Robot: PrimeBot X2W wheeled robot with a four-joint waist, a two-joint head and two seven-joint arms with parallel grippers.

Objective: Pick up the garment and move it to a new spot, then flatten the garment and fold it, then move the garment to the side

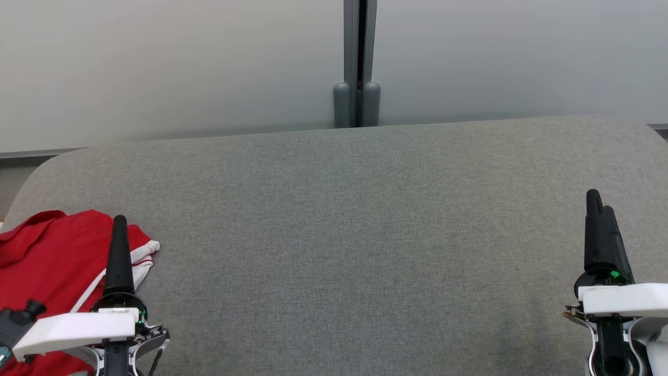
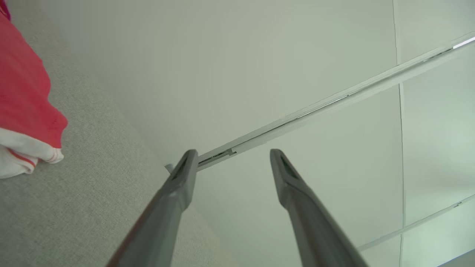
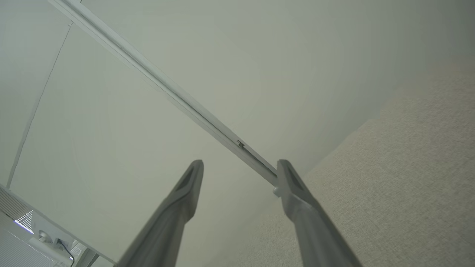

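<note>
The garment [image 1: 49, 266] is red with white trim and lies crumpled at the near left corner of the grey fabric table [image 1: 344, 235]. Its white-edged hem also shows in the left wrist view, garment [image 2: 26, 104], at the far left. My left gripper [image 1: 119, 222] hovers over the garment's right edge, fingers pointing away from me; in the left wrist view the left gripper [image 2: 232, 157] stands open with nothing between its fingers. My right gripper [image 1: 595, 201] is at the near right of the table, and the right gripper [image 3: 241, 168] is open and holds nothing.
Pale wall panels [image 1: 182, 68] rise behind the table, with a grey post [image 1: 357, 78] at the middle of the far edge. The table's rounded far corners lie at left and right. Slatted blinds and a cable [image 3: 55, 241] show low in the right wrist view.
</note>
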